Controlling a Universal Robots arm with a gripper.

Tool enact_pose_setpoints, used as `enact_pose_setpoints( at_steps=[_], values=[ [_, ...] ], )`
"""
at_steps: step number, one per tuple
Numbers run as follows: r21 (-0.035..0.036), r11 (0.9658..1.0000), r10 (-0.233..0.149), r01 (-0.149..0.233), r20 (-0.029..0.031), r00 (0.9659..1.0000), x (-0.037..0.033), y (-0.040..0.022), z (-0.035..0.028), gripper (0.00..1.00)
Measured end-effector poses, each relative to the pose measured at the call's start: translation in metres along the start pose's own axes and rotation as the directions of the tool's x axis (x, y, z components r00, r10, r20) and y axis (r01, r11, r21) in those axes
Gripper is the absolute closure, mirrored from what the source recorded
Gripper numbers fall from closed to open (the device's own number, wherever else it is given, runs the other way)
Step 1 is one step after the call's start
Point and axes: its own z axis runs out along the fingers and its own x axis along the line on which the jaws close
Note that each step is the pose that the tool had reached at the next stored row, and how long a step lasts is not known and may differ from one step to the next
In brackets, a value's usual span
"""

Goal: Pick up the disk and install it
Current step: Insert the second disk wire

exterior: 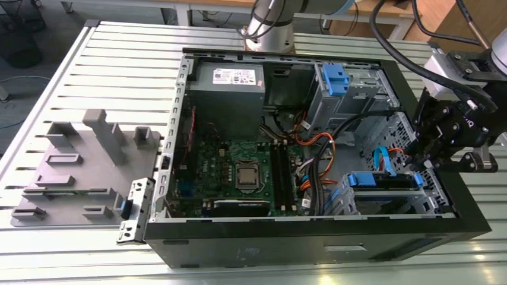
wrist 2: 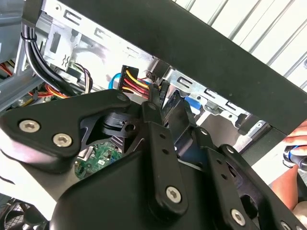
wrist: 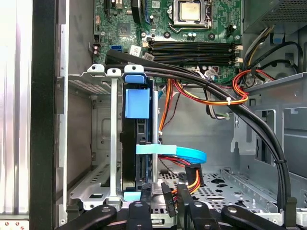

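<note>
While tool (wrist: 174, 194) hovers, disk (wrist: 136, 103) sits nearby.

One computer case (exterior: 317, 252) is lying open, holding one motherboard (exterior: 230, 160), one power-supply box (exterior: 230, 92) and one disk (wrist: 136, 103), with one grey fixture (exterior: 71, 178) lying beside it.

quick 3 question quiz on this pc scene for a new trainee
1. True or false: the disk stands inside the cage.
2. The disk's handle is: A red, B blue, C green.
3. Fill in: the gripper is nearer the ___ than the motherboard.
Key: 1 true; 2 B; 3 disk.
</note>
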Motion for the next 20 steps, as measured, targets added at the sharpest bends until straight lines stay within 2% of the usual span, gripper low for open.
enact_pose_setpoints(
  at_steps=[7,18,20],
  values=[
    [-0.0001,1.0,0.0,0.0,0.0001,1.0,-0.0008,-0.0047,0.0003,0.65],
    [0.0,1.0,0.0,0.0,-0.0012,1.0,-0.0007,-0.0039,0.0019,0.65],
    [0.0,1.0,0.0,0.0,-0.0012,1.0,-0.0007,-0.0019,0.002,0.65]
  ],
)
